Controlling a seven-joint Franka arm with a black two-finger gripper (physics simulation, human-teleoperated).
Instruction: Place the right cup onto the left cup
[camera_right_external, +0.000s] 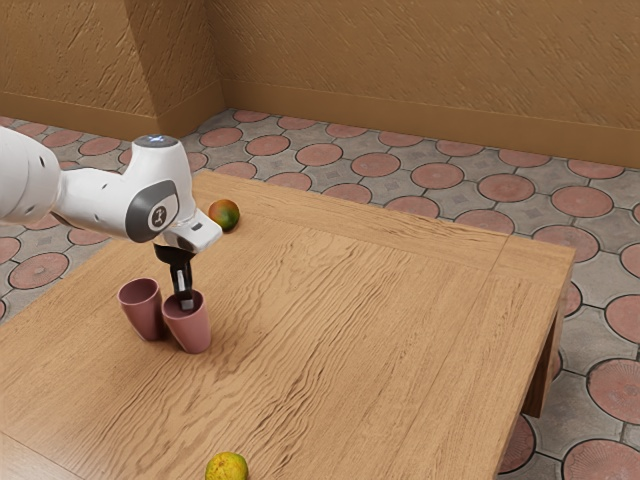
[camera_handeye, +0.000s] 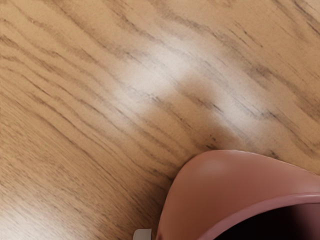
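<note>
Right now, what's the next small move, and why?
Probably a slight test lift: the gripper is at the rim of the exterior view's right cup, beside the other cup, and I can't tell if it has hold.

Txt/nos.: none legible | arm (camera_right_external: 95, 200): rnd emblem (camera_right_external: 158, 216) on gray cap (camera_right_external: 147, 203), sm. mark (camera_right_external: 155, 139) up top, both unreadable

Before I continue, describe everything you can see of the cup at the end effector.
The cup is dusky pink, smooth, possibly ceramic, with a wide round mouth tapering to a narrower base; no handle shows. It looks upright on the wooden table, close beside the matching cup, on the exterior view's right of it. The end effector reaches down at its mouth; I can't tell whether it grips the cup, or whether the cups touch.
</note>
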